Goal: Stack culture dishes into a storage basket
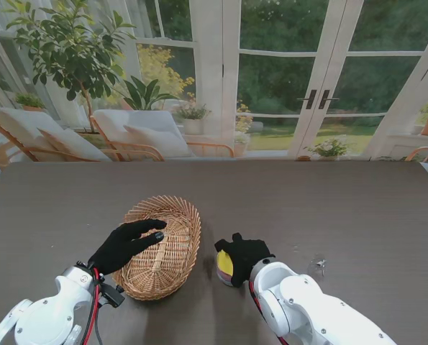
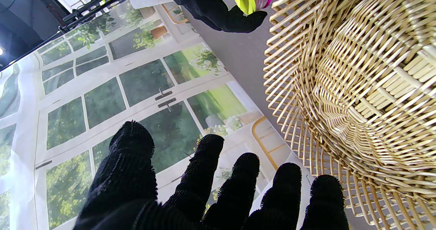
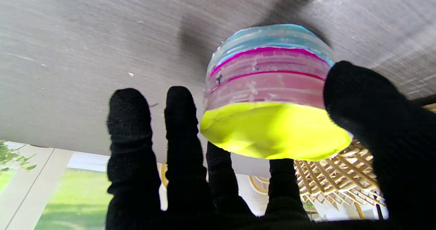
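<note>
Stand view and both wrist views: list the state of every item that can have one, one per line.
Storage basket: upright on the table, no dishes visible inside.
Stack of culture dishes: yellow, pink and blue layers together, held beside the basket, not yet in it.
Right hand: shut on the stack of culture dishes.
Left hand: open, fingers spread, resting over the basket's rim.

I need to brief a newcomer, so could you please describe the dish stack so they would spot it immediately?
On the dark table, find the wicker basket; just to its right the right hand grips the dish stack. Unlike the tan basket, it is a short column of clear round dishes banded yellow, pink and blue.
</note>
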